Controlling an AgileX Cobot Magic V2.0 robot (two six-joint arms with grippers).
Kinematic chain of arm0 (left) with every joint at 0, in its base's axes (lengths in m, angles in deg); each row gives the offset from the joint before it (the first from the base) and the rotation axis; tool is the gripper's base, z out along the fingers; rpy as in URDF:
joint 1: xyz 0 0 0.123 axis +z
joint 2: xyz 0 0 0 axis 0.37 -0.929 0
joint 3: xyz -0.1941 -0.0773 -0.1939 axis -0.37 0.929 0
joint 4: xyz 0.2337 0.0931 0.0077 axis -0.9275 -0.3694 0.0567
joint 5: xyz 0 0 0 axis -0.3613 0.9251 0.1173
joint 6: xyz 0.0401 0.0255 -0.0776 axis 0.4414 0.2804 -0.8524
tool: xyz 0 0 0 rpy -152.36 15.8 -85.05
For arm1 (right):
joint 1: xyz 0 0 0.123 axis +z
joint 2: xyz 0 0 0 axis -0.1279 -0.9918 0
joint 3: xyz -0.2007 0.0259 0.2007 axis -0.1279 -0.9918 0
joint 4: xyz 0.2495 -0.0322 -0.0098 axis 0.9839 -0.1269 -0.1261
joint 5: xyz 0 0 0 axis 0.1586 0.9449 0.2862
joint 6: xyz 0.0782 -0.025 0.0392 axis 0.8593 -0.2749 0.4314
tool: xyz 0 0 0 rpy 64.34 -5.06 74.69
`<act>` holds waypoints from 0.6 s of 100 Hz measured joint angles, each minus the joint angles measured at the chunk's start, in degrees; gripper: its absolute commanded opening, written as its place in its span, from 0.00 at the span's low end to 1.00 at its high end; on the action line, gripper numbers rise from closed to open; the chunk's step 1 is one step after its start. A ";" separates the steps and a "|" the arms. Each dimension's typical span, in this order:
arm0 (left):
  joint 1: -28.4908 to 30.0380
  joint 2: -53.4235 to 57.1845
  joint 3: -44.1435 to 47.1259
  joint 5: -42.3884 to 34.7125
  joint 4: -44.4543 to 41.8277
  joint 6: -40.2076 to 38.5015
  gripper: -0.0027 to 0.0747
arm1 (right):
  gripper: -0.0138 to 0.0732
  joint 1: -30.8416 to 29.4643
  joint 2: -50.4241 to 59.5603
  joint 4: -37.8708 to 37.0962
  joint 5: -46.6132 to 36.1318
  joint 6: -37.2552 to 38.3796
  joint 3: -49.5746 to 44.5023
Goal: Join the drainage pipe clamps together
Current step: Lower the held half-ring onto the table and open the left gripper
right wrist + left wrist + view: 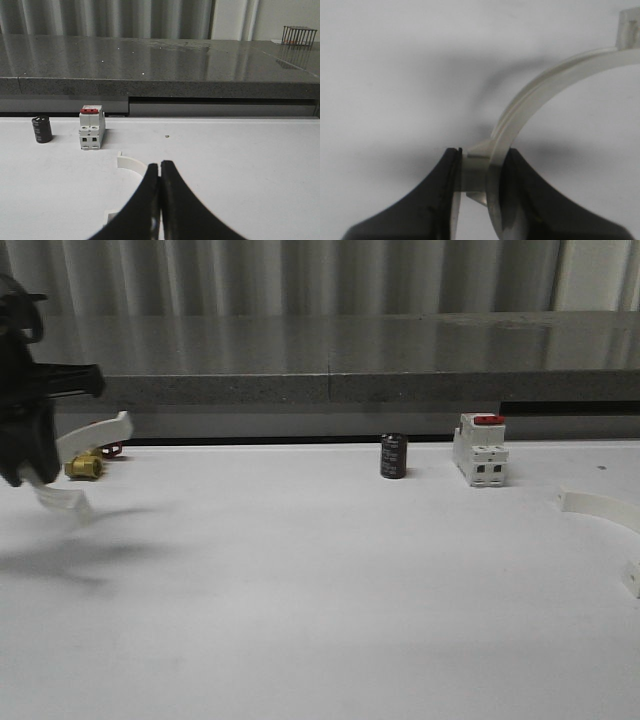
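Note:
At the far left of the front view my left gripper [38,478] holds one white drainage pipe clamp [92,434] a little above the table. In the left wrist view my left gripper [479,172] is shut on that clamp [540,90] at its outer lug, and the arc curves away over the white table. The other drainage pipe clamp [600,508] lies on the table at the far right. In the right wrist view my right gripper [160,167] is shut with nothing in it, and its fingers [175,200] cover the middle of that lying clamp [131,163].
A white breaker with a red top [481,448] and a black cylinder [393,456] stand at the back middle. A small brass fitting [84,468] lies at the back left, close behind the held clamp. A grey counter ledge [330,385] runs along the table's far edge.

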 measured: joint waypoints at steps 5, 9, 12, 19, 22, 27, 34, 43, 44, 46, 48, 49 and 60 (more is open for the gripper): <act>-2.10 -0.40 0.00 -0.94 0.00 -1.76 0.02 | 0.08 0.00 0.00 0.00 0.00 0.00 0.00; -3.50 -1.05 0.00 -1.49 0.00 -2.72 0.02 | 0.08 0.00 0.00 0.00 0.00 0.00 0.00; -4.73 -1.61 0.00 -1.80 0.10 -3.28 0.02 | 0.08 0.00 0.00 0.00 0.00 0.00 0.00; -6.79 -3.18 0.00 -2.41 0.10 -4.71 0.02 | 0.08 0.00 0.00 0.00 0.00 0.00 0.00; -7.51 -3.84 0.00 -2.50 0.10 -5.31 0.02 | 0.08 0.00 0.00 0.00 0.00 0.00 0.00; -8.71 -5.04 0.00 -2.80 0.10 -5.99 0.02 | 0.08 0.00 0.00 0.00 0.00 0.00 0.00; -10.19 -6.69 0.00 -3.39 0.10 -7.07 0.02 | 0.08 0.00 0.00 0.00 0.00 0.00 0.00; -11.47 -8.38 0.00 -3.61 0.23 -7.87 0.02 | 0.08 0.00 0.00 0.00 0.00 0.00 0.00; -11.45 -8.57 0.00 -3.73 0.23 -7.98 0.02 | 0.08 0.00 0.00 0.00 0.00 0.00 0.00; -11.74 -8.80 0.00 -3.74 0.23 -7.95 0.02 | 0.08 0.00 0.00 0.00 0.00 0.00 0.00; -11.85 -8.94 0.00 -3.82 0.33 -8.10 0.02 | 0.08 0.00 0.00 0.00 0.00 0.00 0.00; -11.85 -9.08 0.00 -3.82 0.33 -8.10 0.03 | 0.08 0.00 0.00 0.00 0.00 0.00 0.00; -12.07 -9.40 0.00 -4.17 0.58 -8.24 0.15 | 0.08 0.00 0.00 0.00 0.00 0.00 0.00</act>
